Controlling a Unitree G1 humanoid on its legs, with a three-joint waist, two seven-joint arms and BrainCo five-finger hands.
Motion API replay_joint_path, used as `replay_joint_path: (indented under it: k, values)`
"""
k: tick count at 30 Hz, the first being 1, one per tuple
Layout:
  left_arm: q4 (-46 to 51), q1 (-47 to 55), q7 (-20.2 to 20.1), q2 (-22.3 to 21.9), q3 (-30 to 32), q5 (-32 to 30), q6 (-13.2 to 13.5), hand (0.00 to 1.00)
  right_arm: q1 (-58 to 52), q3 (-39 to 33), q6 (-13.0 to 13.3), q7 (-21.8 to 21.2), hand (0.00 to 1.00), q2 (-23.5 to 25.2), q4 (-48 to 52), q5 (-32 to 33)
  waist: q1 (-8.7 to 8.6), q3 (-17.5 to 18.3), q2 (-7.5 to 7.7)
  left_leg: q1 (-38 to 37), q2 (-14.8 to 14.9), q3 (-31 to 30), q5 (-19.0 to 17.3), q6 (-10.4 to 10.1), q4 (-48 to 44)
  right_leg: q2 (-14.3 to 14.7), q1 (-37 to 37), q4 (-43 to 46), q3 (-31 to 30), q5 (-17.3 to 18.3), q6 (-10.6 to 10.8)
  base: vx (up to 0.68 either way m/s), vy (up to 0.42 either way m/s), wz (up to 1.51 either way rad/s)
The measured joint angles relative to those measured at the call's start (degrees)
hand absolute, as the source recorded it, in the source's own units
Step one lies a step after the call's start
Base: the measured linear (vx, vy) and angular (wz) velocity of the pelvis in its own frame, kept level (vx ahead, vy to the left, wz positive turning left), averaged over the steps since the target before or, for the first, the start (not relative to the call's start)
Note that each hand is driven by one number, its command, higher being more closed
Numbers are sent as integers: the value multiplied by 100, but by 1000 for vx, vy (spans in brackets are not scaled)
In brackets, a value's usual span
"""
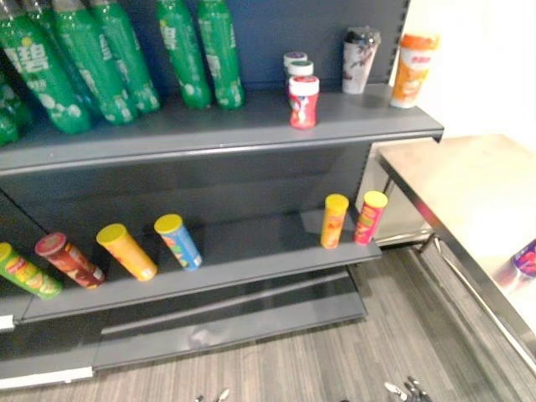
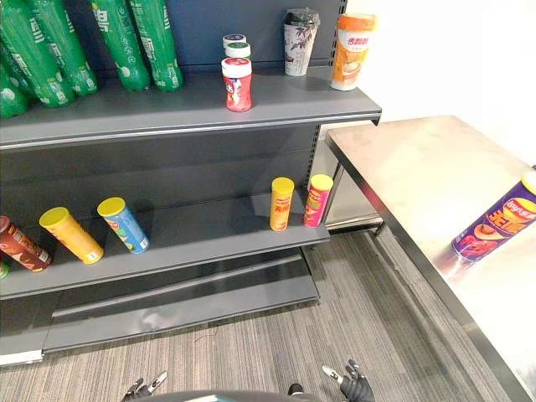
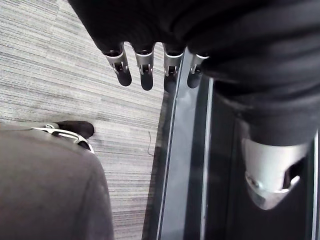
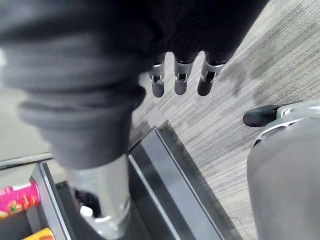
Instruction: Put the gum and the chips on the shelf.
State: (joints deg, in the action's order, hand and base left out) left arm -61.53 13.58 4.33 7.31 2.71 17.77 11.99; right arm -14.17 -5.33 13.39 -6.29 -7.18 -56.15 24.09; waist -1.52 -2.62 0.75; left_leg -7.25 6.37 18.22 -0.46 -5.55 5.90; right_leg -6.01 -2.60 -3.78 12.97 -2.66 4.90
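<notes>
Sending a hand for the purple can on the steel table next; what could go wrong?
The purple cylindrical chips can seems to stand upright on the steel table; a glancing touch may tip it. The right hand hangs open low by the floor and might clip the table's edge rising. The upright orange can and pink can on the dark grey lower shelf could topple if bumped.

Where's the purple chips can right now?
In the right eye view, the purple chips can sits on the steel table on the robot's right, apart from the orange chips can and pink chips can on the lower shelf.
</notes>
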Motion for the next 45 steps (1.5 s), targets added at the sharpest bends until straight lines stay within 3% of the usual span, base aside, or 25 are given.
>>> replay_joint_path:
  k: [5, 22, 27, 30, 31, 32, 33, 34, 35, 36, 37, 38, 40, 42, 45]
  values:
    - [-23, 6, -12, -23, 1, 14, 6, 0, -2, -155, 109, 179, 0, 174, -255, -63, 2, -86, -5, -141, -9, -4, -24, 1, 0, -5, -146, 10, 7, 21, 34, 0, 0, 0]
    - [-237, -10, -34, -29, -21, 223, 155, 0, 4, -596, 117, 454, 0, 320, -550, -158, -5, -272, 44, -268, -117, 70, -167, 70, -38, -173, 50, 635, -111, 379, 127, 28, 17, -2]
    - [-237, -146, -24, -1, -18, 216, 92, 0, 10, -797, 164, 473, 0, 323, -502, -99, -4, -395, 70, -402, -199, 608, -296, 142, -38, -214, 387, 971, -612, 406, 210, 46, 76, -54]
    - [-199, -304, -62, 69, -12, 125, 43, 0, 0, -971, 196, 448, 0, 391, -470, 23, -23, -610, 144, -514, -210, 1051, -371, 227, -63, -201, 489, 972, -646, 182, 263, -25, 56, -57]
    - [-131, -317, -61, 63, 24, 129, 20, 0, 88, -972, 198, 430, 0, 393, -448, 60, 16, -661, 22, -382, -39, 1328, -497, 282, -341, -85, 558, 783, -586, -182, 166, -99, 24, -99]
    - [-81, -320, -59, 11, 80, 141, -6, 0, 246, -975, 201, 412, 0, 395, -392, 66, 13, -730, -10, -275, 138, 1568, -582, 308, -533, -42, 686, 1004, -215, -127, -108, -91, 15, -117]
    - [2, -296, -48, -5, 121, 181, -68, 0, 310, -1003, 219, 367, 0, 395, -299, 68, -13, -772, -42, -261, 303, 1820, -610, 280, -651, -266, 885, 2015, 691, 332, -482, -30, 5, -103]
    - [42, -304, -40, 11, 127, 219, -107, 0, 335, -998, 269, 320, 0, 396, -295, 69, 12, -770, -39, -261, 410, 2023, -610, 280, -756, -481, 881, 2521, 1211, 435, -491, 55, 13, -103]
    - [93, -295, -33, 14, 215, 226, -132, 0, 396, -992, 338, 285, 0, 407, -308, 69, 47, -761, 10, -242, 524, 2255, -618, 278, -952, -753, 758, 2780, 1680, 314, -567, 87, -13, -89]
    - [112, -280, -33, 21, 273, 226, -136, 0, 450, -984, 366, 249, 0, 419, -302, 69, 59, -763, 66, -216, 538, 2383, -636, 273, -1117, -804, 717, 2723, 1750, 157, -544, 83, -71, -106]
    - [110, -283, -31, 35, 397, 227, -145, 0, 570, -947, 403, 204, 0, 429, -294, 70, 68, -805, 130, -179, 621, 2542, -658, 260, -1340, -672, 720, 2564, 1928, 111, -607, -2, -135, -131]
    - [92, -266, -26, -42, 451, 231, -152, 0, 637, -805, 536, 192, 0, 400, -252, 72, 96, -843, 43, -162, 746, 2687, -671, 251, -1432, -427, 536, 1965, 2016, -4, -679, -40, -179, -131]
    - [87, -283, -23, -71, 441, 232, -140, 0, 691, -752, 560, 196, 0, 383, -294, 72, 50, -841, 12, -191, 744, 2731, -705, 195, -1306, -193, 405, 1269, 1975, -6, -656, -31, -168, -81]
    - [78, -383, -5, -45, 444, 230, -135, 0, 735, -624, 554, 200, 0, 393, -293, 72, 71, -889, 83, -187, 686, 2964, -843, -27, -1338, -54, 316, 612, 1947, 100, -445, -86, -161, -60]
    - [49, -382, 1, -65, 435, 220, -129, 0, 646, -501, 533, 201, 0, 390, -287, 72, 52, -902, 59, -259, 740, 2995, -837, -69, -1412, 48, 210, 438, 1850, 109, -371, -174, -67, -24]
